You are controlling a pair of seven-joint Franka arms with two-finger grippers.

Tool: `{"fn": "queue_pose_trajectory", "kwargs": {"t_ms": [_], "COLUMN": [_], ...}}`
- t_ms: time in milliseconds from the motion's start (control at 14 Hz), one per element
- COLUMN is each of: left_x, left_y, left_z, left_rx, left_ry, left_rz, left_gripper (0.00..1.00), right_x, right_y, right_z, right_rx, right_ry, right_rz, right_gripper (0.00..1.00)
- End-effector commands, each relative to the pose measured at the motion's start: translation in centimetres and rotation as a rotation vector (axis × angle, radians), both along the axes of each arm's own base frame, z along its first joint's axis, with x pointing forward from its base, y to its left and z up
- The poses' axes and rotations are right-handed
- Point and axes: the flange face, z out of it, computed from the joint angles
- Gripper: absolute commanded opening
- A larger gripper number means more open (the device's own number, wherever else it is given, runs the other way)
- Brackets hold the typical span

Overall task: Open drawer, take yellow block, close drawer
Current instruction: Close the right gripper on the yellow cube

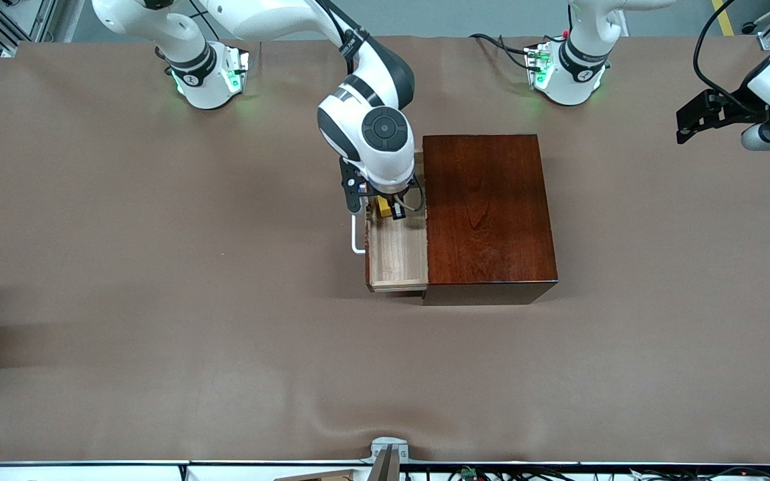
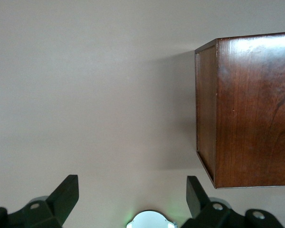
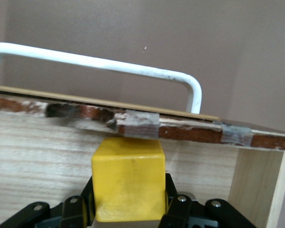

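The pale light-wood drawer [image 1: 397,257] with its white U-shaped bar handle [image 1: 355,235] is pulled out of the glossy dark reddish-brown wooden box [image 1: 485,214], toward the right arm's end of the brown counter [image 1: 158,267]. The box stands near the middle of the counter, closer to the edge along which the bases stand.

The right pincer [image 1: 388,208] is lowered into the open tray, at the part of it nearest the bases' edge. In the right wrist view the small bright yellow cube block [image 3: 128,179] sits between the black fingers [image 3: 178,209], which are closed against its two sides; the block is judged gripped. The tray's front wall and handle [image 3: 99,63] lie just beside the block.

Key relation: the block is inside the tray, below its rim, so the way out is judged to be straight up, clear of the front wall and the box edge.

The left pincer [image 2: 133,199] waits with fingers spread wide, empty, high over the counter between the box and the left arm's end.
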Motion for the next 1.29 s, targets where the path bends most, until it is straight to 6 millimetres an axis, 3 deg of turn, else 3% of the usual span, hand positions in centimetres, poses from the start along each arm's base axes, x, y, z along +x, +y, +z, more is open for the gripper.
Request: {"fn": "queue_pose_trajectory", "kwargs": {"t_ms": [0, 286, 644, 788, 1074, 1217], "left_x": [-0.1, -0.1, -0.2, -0.2, -0.1, -0.1], "left_y": [-0.1, -0.1, -0.8, -1.0, -1.1, -1.2], "left_z": [0.4, 0.6, 0.6, 0.5, 0.5, 0.5], "left_rx": [-0.008, -0.008, -0.007, -0.007, -0.007, -0.007], "left_ry": [0.004, -0.001, -0.001, -0.001, -0.001, -0.001], "left_rz": [0.005, 0.002, -0.01, -0.013, -0.016, -0.018], "left_gripper": [1.0, 1.0, 1.0, 1.0, 1.0, 1.0], "right_x": [0.6, 1.2, 3.2, 3.9, 4.2, 6.1], "right_y": [0.4, 0.3, -1.9, -2.5, -3.1, -5.4], "right_z": [2.3, 4.2, 7.3, 7.7, 9.0, 9.3], "right_rx": [0.026, 0.021, 0.014, 0.014, 0.006, 0.0], "right_ry": [-0.017, -0.025, -0.012, -0.022, -0.07, -0.071], "right_rz": [-0.021, -0.012, -0.039, -0.04, 0.083, 0.107], "right_gripper": [0.0, 0.0, 0.0, 0.0, 0.0, 0.0]}}
